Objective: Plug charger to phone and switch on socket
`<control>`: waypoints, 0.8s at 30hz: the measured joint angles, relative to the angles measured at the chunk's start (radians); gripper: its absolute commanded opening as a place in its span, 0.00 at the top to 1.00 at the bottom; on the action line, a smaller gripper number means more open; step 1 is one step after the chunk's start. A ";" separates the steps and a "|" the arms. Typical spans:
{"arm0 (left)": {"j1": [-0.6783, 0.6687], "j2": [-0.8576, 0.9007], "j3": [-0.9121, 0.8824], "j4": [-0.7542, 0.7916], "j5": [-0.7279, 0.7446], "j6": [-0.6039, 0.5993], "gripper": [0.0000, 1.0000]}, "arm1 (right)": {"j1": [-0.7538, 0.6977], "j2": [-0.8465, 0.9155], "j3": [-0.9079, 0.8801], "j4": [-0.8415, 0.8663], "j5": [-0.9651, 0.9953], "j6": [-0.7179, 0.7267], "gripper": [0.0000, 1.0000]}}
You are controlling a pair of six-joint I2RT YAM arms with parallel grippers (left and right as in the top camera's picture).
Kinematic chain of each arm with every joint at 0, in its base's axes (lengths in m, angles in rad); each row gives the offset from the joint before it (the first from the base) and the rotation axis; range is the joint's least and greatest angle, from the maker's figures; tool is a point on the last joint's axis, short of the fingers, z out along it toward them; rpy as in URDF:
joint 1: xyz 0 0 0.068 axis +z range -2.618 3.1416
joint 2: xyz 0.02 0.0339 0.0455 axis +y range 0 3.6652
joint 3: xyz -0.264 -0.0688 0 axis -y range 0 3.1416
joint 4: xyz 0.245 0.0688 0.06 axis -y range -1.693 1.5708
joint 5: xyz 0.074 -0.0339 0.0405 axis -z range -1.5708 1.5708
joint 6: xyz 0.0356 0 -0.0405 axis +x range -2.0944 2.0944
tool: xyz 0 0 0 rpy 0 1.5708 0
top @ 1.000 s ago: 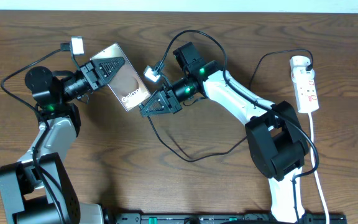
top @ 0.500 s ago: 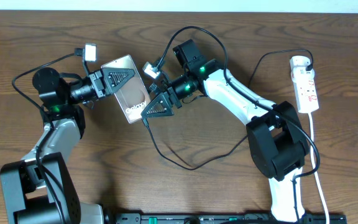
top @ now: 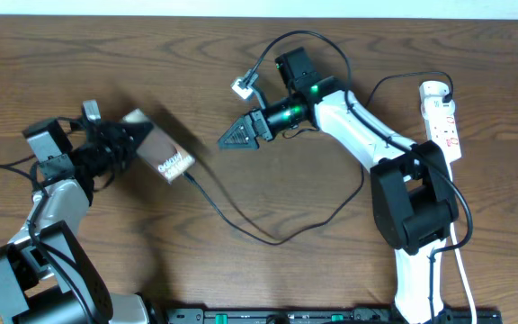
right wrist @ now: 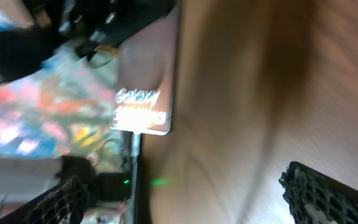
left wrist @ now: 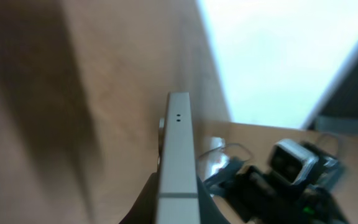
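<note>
Once right gripper (top: 232,139) released and withdrew, jaws wide, empty, charger (top: 281,240) appeared seated in phone (top: 169,165), clamped in left gripper (top: 142,144); socket (top: 442,121) switch judged outstanding.

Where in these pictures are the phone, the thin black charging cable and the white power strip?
Flat dark rectangular phone (top: 165,156): overhead view, its face beside the white lettering.
Long thin black charger cable (top: 280,240): overhead view, lowest bend of its loop.
Short white power strip (top: 445,126): overhead view, middle of its body.
</note>
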 measured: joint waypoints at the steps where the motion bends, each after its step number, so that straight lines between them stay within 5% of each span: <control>1: -0.003 0.000 0.000 -0.071 -0.044 0.041 0.93 | -0.006 0.000 0.000 -0.018 0.034 0.009 0.01; 9: -0.057 -0.001 -0.002 -0.378 -0.389 0.196 0.93 | -0.016 0.000 0.000 -0.101 0.264 0.038 0.01; 13: -0.095 -0.001 -0.005 -0.408 -0.505 0.213 0.93 | -0.016 0.000 0.000 -0.107 0.309 0.041 0.01; 21: -0.135 -0.001 -0.049 -0.409 -0.547 0.212 0.93 | -0.016 0.000 0.000 -0.129 0.363 0.042 0.01; 24: -0.137 -0.002 -0.053 -0.411 -0.547 0.210 0.85 | -0.016 0.000 0.000 -0.129 0.368 0.042 0.01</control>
